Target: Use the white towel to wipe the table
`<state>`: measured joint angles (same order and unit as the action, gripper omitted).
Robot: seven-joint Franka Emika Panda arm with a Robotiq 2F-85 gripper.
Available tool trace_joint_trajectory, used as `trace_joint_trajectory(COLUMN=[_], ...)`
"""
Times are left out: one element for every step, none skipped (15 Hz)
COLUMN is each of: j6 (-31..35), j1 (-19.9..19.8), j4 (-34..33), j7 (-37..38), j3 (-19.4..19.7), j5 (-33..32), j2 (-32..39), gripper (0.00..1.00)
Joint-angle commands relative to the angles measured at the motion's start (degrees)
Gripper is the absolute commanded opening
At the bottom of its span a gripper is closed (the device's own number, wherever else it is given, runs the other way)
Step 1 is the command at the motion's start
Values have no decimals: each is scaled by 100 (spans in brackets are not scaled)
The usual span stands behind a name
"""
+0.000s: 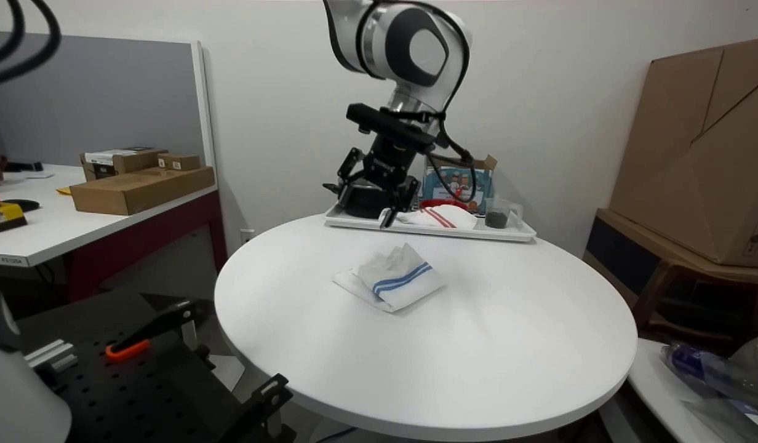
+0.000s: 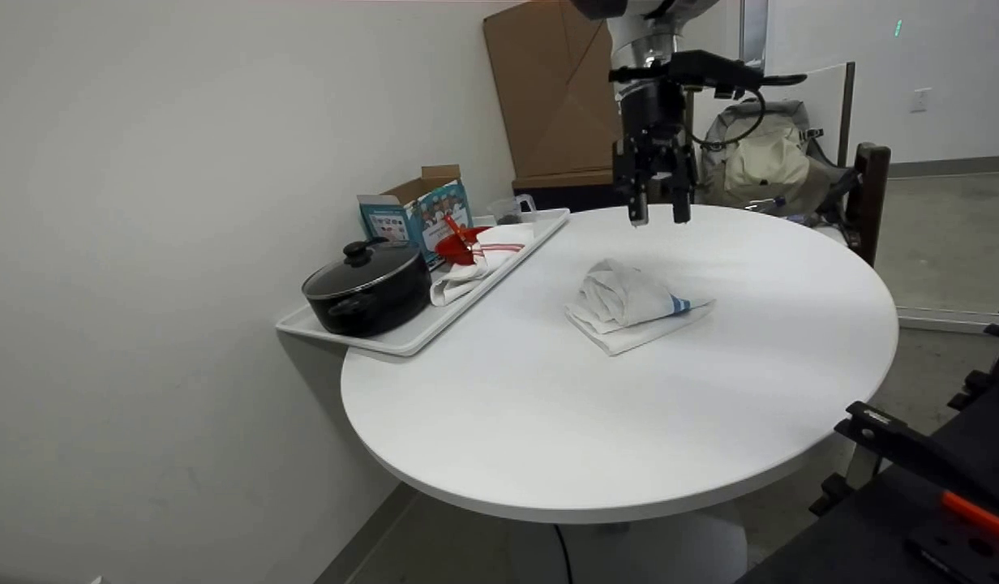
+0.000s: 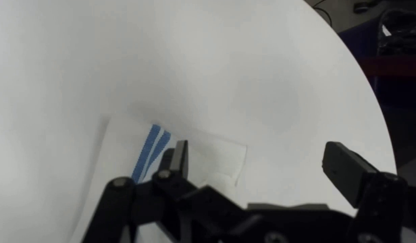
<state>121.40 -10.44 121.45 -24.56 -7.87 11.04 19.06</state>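
Observation:
The white towel (image 1: 410, 289) with blue stripes lies loosely folded and bunched on the round white table (image 1: 508, 357). In both exterior views the gripper (image 2: 660, 216) hangs above the tabletop, apart from the towel, on the side away from the blue stripe in an exterior view. Its jaws stand wide apart with nothing gripped between them. From the wrist view, one finger of the gripper (image 3: 257, 143) overlaps the towel (image 3: 120, 141) near the stripe, hiding part of it. The opposite finger is over bare table (image 3: 221, 60).
A white tray (image 2: 418, 341) at the table's edge by the wall holds a black pot (image 2: 370, 292), red bowl (image 2: 455, 250), red-striped cloth (image 2: 503, 243), blue box (image 2: 443, 211) and measuring cup (image 1: 501, 212). Large cardboard boxes (image 1: 702, 154) stand beyond the table.

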Motion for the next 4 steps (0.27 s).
trace_joint_trajectory(j6=[411,123,132,123], j1=[240,268,320,354], j4=[1222,478,631,649], j7=[249,68,84,87], j3=[168,244,283,308], j5=[353,202,204,200], j2=[-1366,-592,-800,-853], gripper=[100,100,100,100])
